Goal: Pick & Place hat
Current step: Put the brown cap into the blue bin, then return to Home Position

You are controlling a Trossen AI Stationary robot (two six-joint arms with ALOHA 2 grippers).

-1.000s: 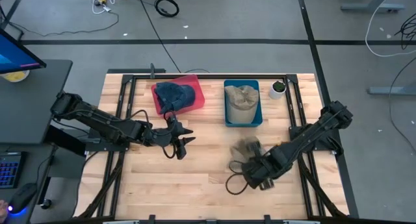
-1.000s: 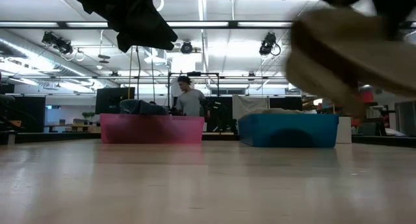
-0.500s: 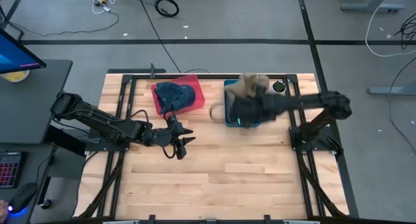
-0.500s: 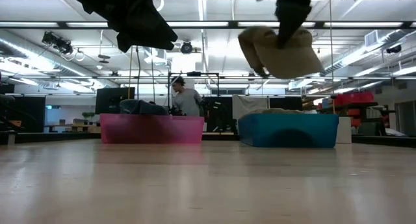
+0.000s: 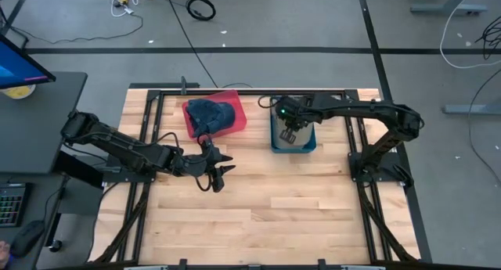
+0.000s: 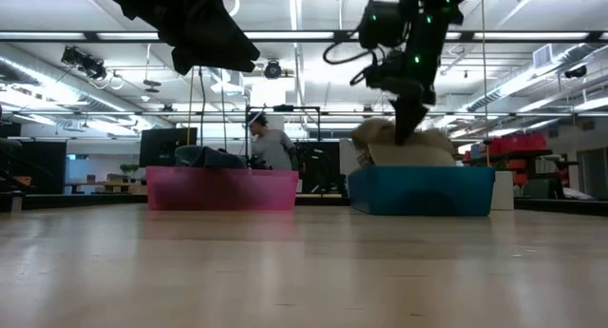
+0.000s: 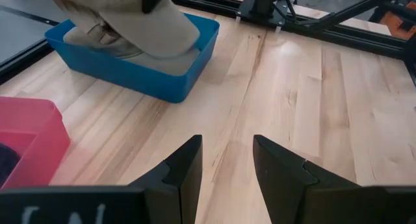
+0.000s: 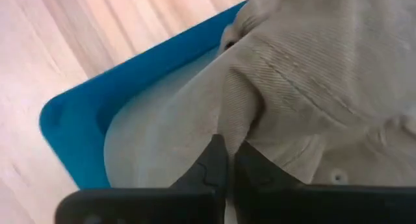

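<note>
The tan hat (image 8: 312, 74) sits in the blue bin (image 5: 275, 146) at the table's far side, on top of another tan hat (image 7: 97, 37). My right gripper (image 5: 290, 131) stands over the bin, pointing down, shut on the upper hat (image 6: 410, 143). My left gripper (image 5: 218, 174) hovers open over bare wood left of centre, near the pink bin (image 5: 237, 100). That bin holds a dark blue hat (image 5: 211, 113). My right gripper pinches a raised fold of the tan hat's corduroy cloth (image 8: 235, 123) between its two fingers (image 8: 213, 164), coming from above and pointing down. The hat rests in the blue bin (image 8: 71, 126) under the fingers, on the other tan hat.
A small white pot with a plant (image 5: 335, 106) stands right of the blue bin. Black frame rails (image 5: 356, 137) run along the table's sides. Open wood (image 5: 266, 215) fills the near half. A person (image 6: 274, 147) stands in the room beyond.
My right arm has swung from the table's near right part to the far edge, carrying the tan hat lifted clear, then lowered it into the blue bin. The hat now rests in the bin instead of hanging in the air.
</note>
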